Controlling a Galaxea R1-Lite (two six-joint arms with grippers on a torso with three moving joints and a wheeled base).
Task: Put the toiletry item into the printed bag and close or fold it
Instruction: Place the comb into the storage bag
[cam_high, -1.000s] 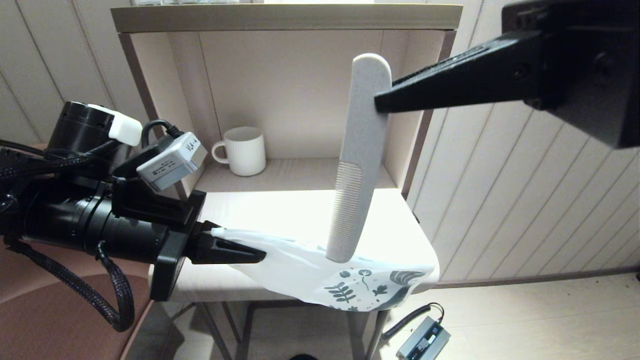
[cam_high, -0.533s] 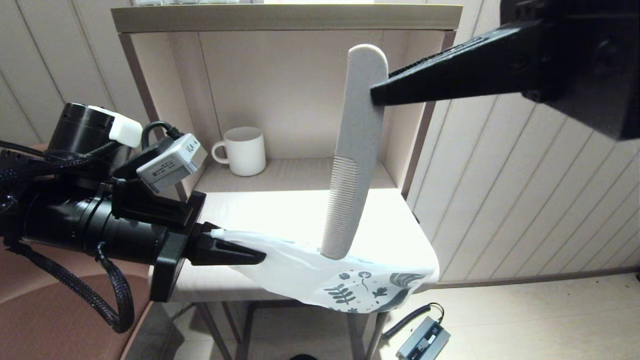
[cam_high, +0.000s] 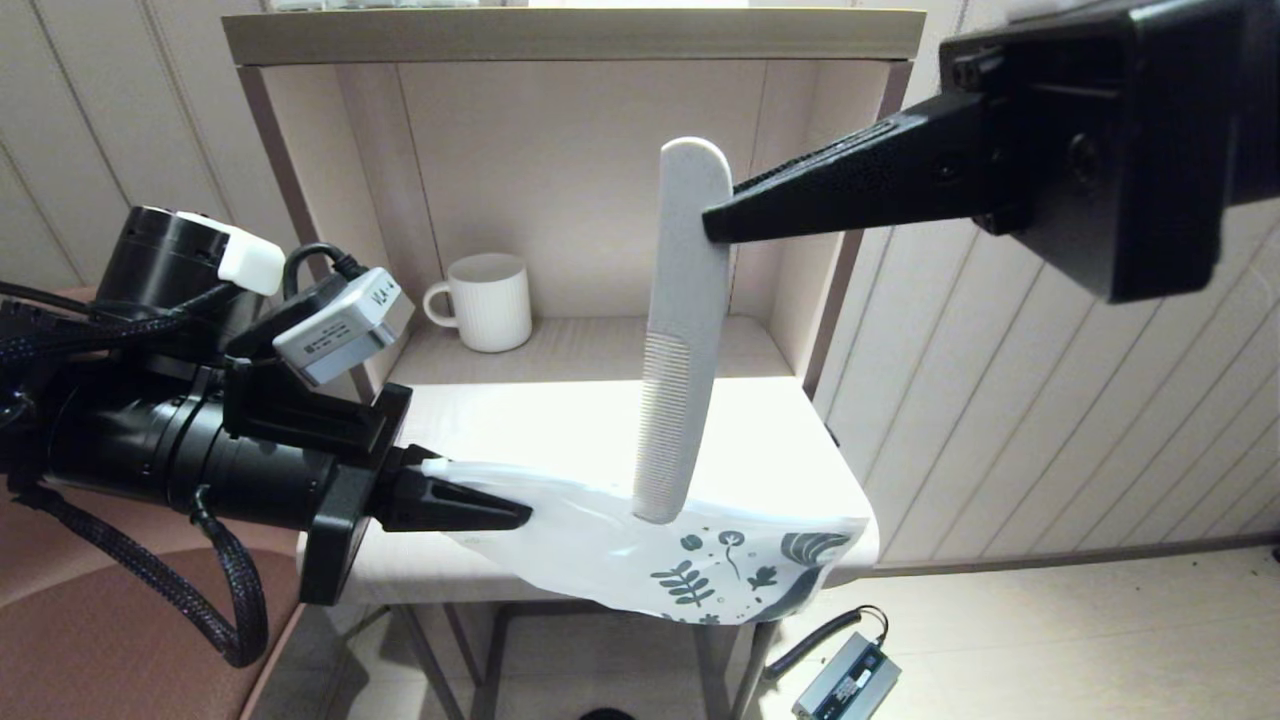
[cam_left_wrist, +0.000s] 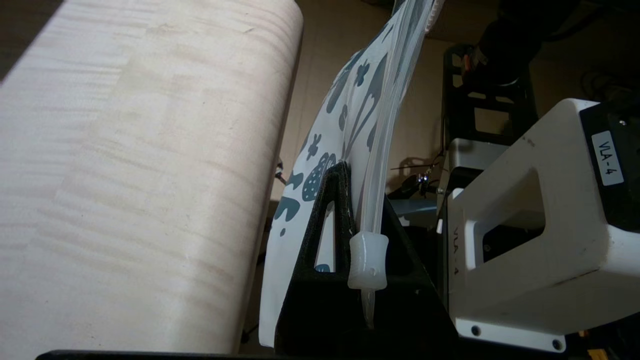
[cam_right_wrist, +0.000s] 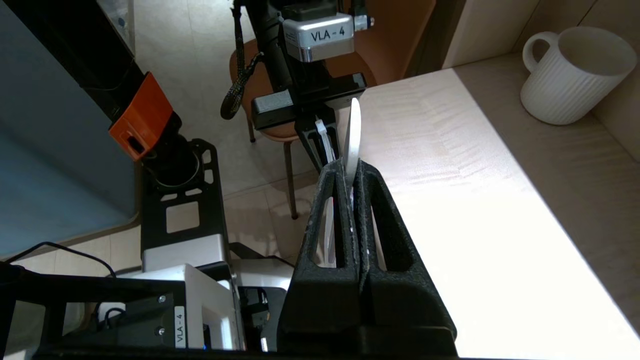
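The off-white comb hangs nearly upright, toothed half down, and my right gripper is shut on its plain handle end. Its lower tip sits at the upper edge of the printed bag; whether it is inside the mouth I cannot tell. My left gripper is shut on the bag's plain corner by the zip slider, holding the pouch out over the table's front edge with the teal leaf prints at the far end. In the right wrist view the comb shows edge-on above the shut fingers.
A white ribbed mug stands in the open cubby behind the light wooden tabletop. The cubby's side wall is just right of the comb. A brown chair stands left of the table, and a grey power brick lies on the floor.
My right gripper has carried the comb to the left and slightly down, so its lower tip now meets the bag nearer the middle. The left gripper and the bag have hardly moved.
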